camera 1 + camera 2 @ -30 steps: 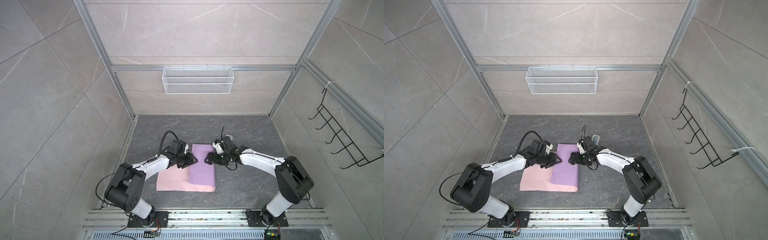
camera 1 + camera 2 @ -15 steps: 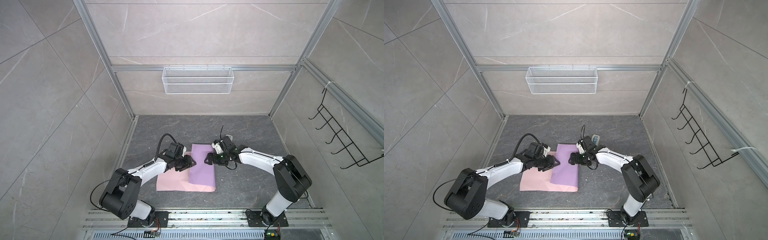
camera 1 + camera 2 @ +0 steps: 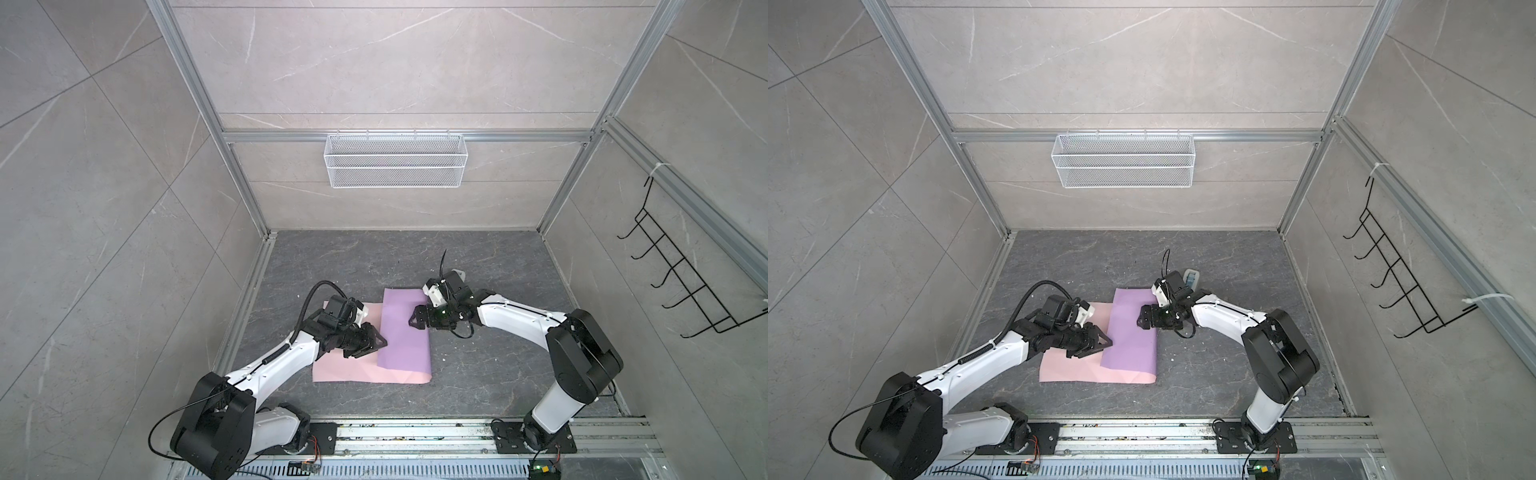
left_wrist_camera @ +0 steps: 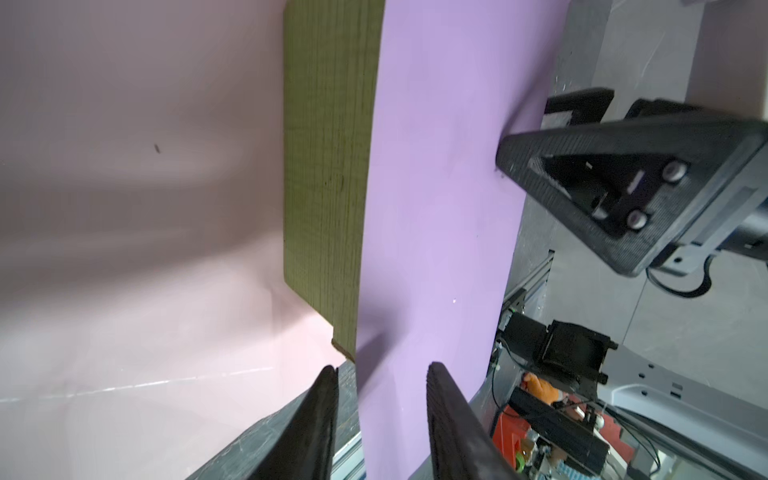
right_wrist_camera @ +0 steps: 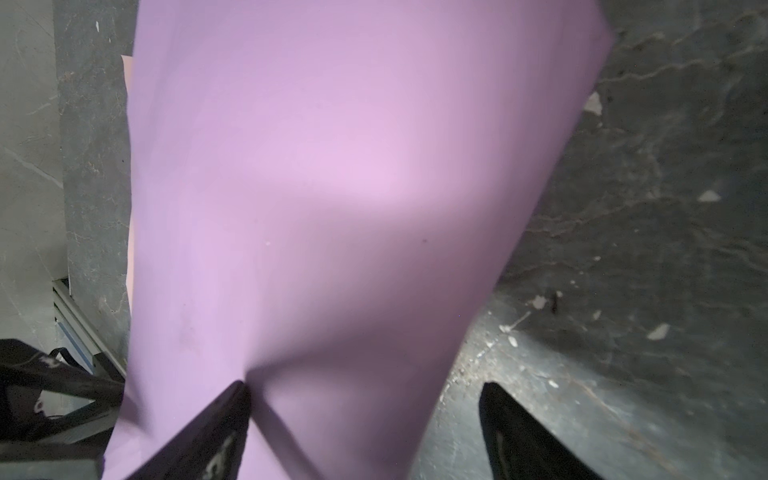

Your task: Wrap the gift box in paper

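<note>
The left hand [image 4: 380,368] is held with its jaws apart, a clear gap showing between them; the free edge of the lilac flap of the paper [image 4: 436,208] runs into that gap, and whether either jaw touches it cannot be told; in both top views this hand is seen low at the flap's left edge, over the pink face. The right hand [image 5: 363,384] is spread wide; one jaw is pressed onto the lilac flap, where a small dent is made, and the other is held over the bare bench [image 5: 644,249]; nothing is clamped. The paper is spread on the bench pink face up, with its right part folded over so that the lilac face shows. The gift box [image 4: 328,166] is laid on the pink face beneath that flap; only an olive-green strip is left uncovered in the left wrist view, and in the top views the box is hidden. A grey-white tape dispenser [image 3: 1192,277] is seen just behind the right wrist; a white wire basket [image 3: 1123,160] is hung on the back wall.
</note>
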{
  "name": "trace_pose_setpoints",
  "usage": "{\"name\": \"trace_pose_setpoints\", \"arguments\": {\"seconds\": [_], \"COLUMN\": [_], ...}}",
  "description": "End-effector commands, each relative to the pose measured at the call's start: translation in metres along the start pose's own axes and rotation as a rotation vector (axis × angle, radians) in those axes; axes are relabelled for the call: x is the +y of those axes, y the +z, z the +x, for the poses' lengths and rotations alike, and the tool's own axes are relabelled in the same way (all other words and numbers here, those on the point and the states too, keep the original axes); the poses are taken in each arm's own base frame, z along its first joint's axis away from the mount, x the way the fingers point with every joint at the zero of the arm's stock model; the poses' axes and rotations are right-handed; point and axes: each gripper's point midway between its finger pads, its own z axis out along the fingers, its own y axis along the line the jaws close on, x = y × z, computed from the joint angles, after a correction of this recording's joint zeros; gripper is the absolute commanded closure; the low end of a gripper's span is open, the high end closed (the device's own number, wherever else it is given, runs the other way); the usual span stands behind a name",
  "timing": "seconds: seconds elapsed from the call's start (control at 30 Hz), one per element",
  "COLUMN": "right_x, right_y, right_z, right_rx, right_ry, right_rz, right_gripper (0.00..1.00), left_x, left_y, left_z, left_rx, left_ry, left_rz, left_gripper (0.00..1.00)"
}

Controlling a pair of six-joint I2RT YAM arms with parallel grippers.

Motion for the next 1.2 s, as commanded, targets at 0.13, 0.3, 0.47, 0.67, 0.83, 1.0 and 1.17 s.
{"name": "trace_pose_setpoints", "arguments": {"seconds": [0.13,0.3,0.47,0.67,0.83,1.0,1.17], "right_x": [-0.009,-0.006,-0.003,-0.001,-0.002,-0.010,-0.015], "right_y": [0.005,0.003,0.003,0.002,0.003,0.008,0.010], "right_z": [0.005,0.001,-0.002,-0.004,-0.002,0.005,0.010], "right_rx": [0.033,0.022,0.014,0.013,0.020,0.035,0.042], "right_ry": [0.002,0.002,0.012,0.010,0.012,0.018,0.022], "right_rz": [0.036,0.034,0.020,0.014,0.017,0.040,0.051], "right_gripper": [0.13,0.12,0.12,0.11,0.11,0.12,0.13], "left_x": [-0.004,-0.003,0.000,0.003,0.005,0.008,0.003], "left_y": [-0.003,-0.002,-0.001,-0.001,0.001,-0.001,-0.012], "left_z": [0.019,0.024,0.027,0.029,0.027,0.022,0.007], "left_rx": [0.072,0.088,0.091,0.087,0.078,0.056,-0.005], "left_ry": [-0.011,-0.009,-0.018,-0.027,-0.024,-0.009,0.032], "left_rz": [0.049,0.065,0.066,0.068,0.058,0.024,-0.021], "left_gripper": [0.83,1.00,1.00,1.00,1.00,0.92,0.59]}}
